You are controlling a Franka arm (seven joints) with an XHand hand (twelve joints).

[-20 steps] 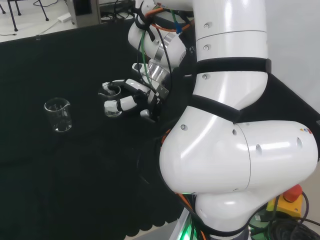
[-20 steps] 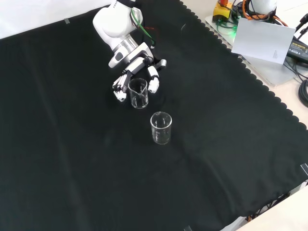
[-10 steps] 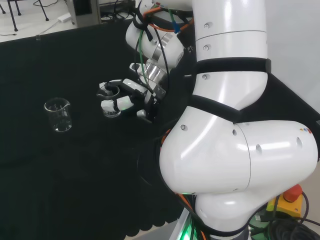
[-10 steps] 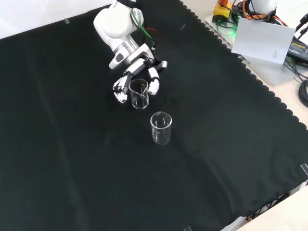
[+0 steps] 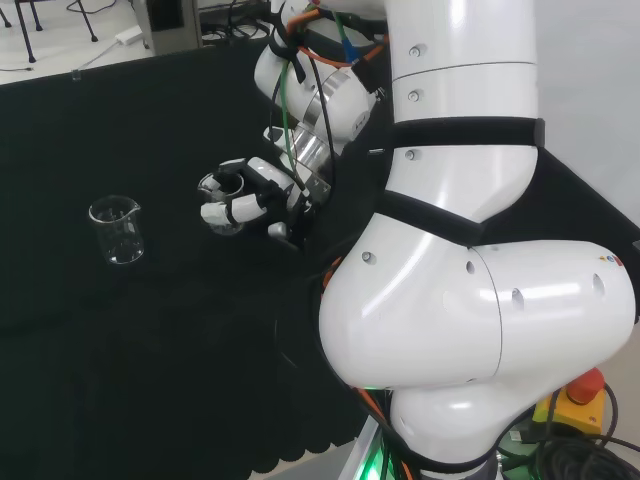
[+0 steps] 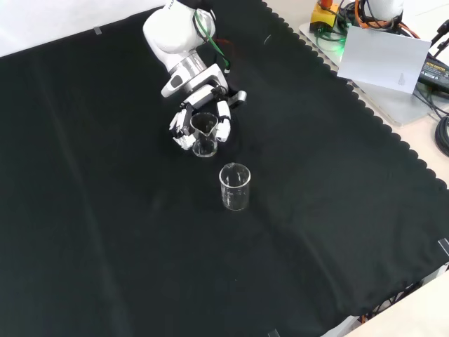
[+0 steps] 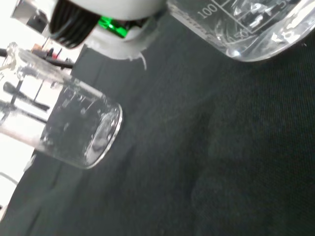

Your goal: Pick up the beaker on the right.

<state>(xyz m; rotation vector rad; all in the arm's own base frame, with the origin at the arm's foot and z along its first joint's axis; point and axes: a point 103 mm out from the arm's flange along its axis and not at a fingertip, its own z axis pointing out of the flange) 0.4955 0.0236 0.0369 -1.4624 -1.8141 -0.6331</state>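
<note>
The robot hand (image 6: pixel 203 128) is curled round the held beaker (image 6: pixel 204 136), fingers and thumb on either side of the glass. Compared with a second ago, the fingers are seen drawn closer about the wall, and the beaker appears slightly raised off the tabletop (image 6: pixel 105 232), though this cannot be told for certain. The grasp is judged made and the lift beginning. The other beaker (image 6: pixel 235 186) is left standing nearby, apart from it.
</note>
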